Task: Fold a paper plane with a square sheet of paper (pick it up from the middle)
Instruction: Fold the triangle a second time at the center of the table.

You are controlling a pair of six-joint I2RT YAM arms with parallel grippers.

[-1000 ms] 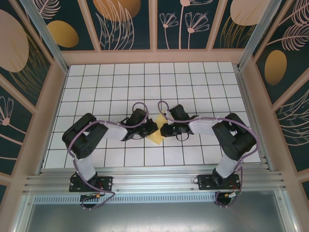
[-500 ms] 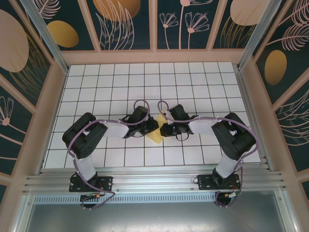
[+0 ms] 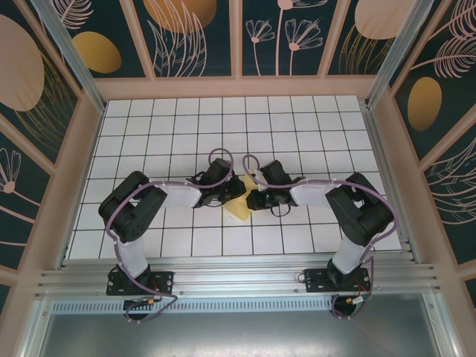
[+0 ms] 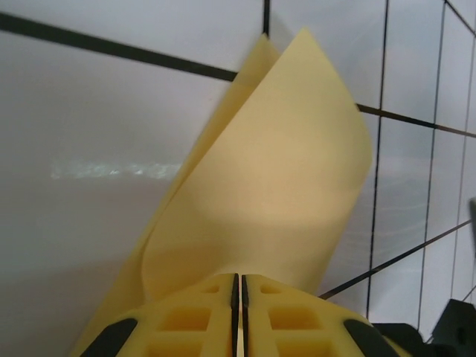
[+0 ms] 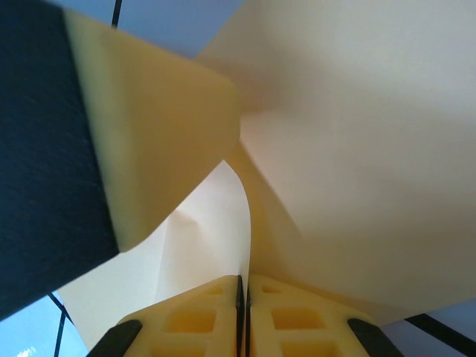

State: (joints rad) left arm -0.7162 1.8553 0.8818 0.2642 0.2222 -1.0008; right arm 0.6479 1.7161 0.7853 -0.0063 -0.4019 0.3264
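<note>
A desk (image 3: 149, 126) of white tiles ruled with dark lines is enclosed by pale-framed wall panels (image 3: 193, 37) painted dark teal with leaves and flowers. Along the near edge a metal rail (image 3: 238, 279) is fixed. The two arms are bolted to it and bent inward, so that their claws are brought close together near the middle of the desk. Between the claws the pale-yellow sheet of paper (image 3: 239, 212) lies, folded over on itself, with one corner seen on the near-edge side of them.

The left claw (image 3: 232, 195) is nearly closed over the sheet but does not grip it. In the left wrist view its yellow fingers (image 4: 201, 320) are pressed together with only a thin slit between them, and the paper is seen rising from them as a curled double layer ending in a point.

The right claw (image 3: 253, 199) is clamped on the sheet. In its wrist view the fingers (image 5: 297, 320) are shut, and paper is spread above them in bent layers.
</note>
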